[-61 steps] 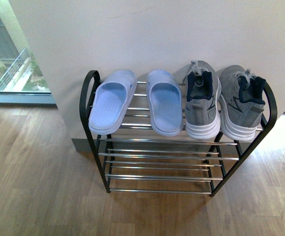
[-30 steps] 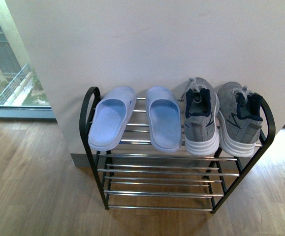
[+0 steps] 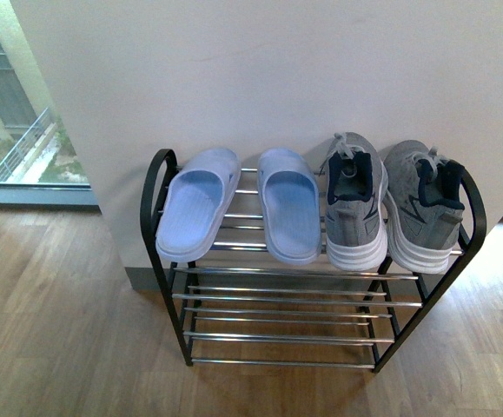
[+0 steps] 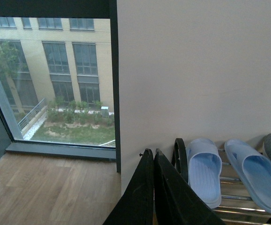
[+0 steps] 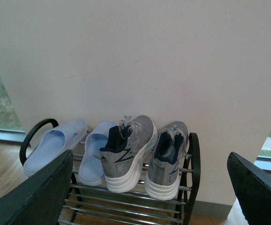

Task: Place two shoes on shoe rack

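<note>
Home-like entryway, shoe rack (image 3: 312, 300) against a white wall (image 3: 277, 78), wood-look floor (image 3: 60, 330), tall window (image 4: 51, 79) facing a building

Neither arm shows from the body camera. At the left wrist, the left gripper (image 4: 153, 157) is two flat black fingers (image 4: 137, 197) with a matte, plastic-looking surface, each tapering to a narrow tip, with a tiny dark stud sticking out beside one tip. At the right wrist, the right gripper (image 5: 151, 183) has the same black build: broad, rounded finger (image 5: 34, 197) ends with a dull, faintly greenish sheen, smooth and unmarked, with no cables or screws showing
</note>
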You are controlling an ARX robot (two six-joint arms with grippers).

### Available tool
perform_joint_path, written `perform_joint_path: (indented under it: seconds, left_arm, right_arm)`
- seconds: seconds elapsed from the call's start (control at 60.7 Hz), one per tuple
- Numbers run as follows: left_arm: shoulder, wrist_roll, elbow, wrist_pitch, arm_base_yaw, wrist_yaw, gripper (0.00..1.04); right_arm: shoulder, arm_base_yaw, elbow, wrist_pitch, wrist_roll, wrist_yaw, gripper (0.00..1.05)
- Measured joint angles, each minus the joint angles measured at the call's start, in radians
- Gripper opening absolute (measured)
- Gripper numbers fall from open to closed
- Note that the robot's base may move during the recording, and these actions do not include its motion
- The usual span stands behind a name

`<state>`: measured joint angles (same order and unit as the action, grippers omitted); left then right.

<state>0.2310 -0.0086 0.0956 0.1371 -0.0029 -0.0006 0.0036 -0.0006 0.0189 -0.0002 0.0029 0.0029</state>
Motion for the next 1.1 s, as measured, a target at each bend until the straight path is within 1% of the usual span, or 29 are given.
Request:
perform_joint_path:
  seconds: [0.165, 0.231, 0.296, 0.642, 1.071, 1.104]
  left_arm:
    - [-0.03, 0.0, -0.022, -0.009, 0.0, 0.0, 0.01]
    - [-0.105, 0.001, -0.026, -0.103, 0.0, 0.0, 0.01]
    - [-0.157, 0.001, -0.038, -0.139, 0.0, 0.0, 0.01]
    - [-0.212, 0.001, -0.081, -0.14, 0.0, 0.0, 0.01]
    - [-0.216, 0.001, -0.081, -0.139, 0.0, 0.001, 0.01]
    - [-0.216, 0.0, -0.081, -0.139, 0.0, 0.001, 0.04]
  right_arm:
    - [0.0, 0.0, 0.0, 0.0, 0.0, 0.0, 0.95]
    - [0.0, 0.0, 0.0, 0.0, 0.0, 0.0, 0.95]
    - [0.0, 0.0, 0.0, 0.0, 0.0, 0.0, 0.95]
    - [0.0, 0.0, 0.0, 0.0, 0.0, 0.0, 0.95]
    - [0.0, 0.0, 0.0, 0.0, 0.0, -0.001, 0.95]
    - [0.0, 0.0, 0.0, 0.0, 0.0, -0.001, 0.95]
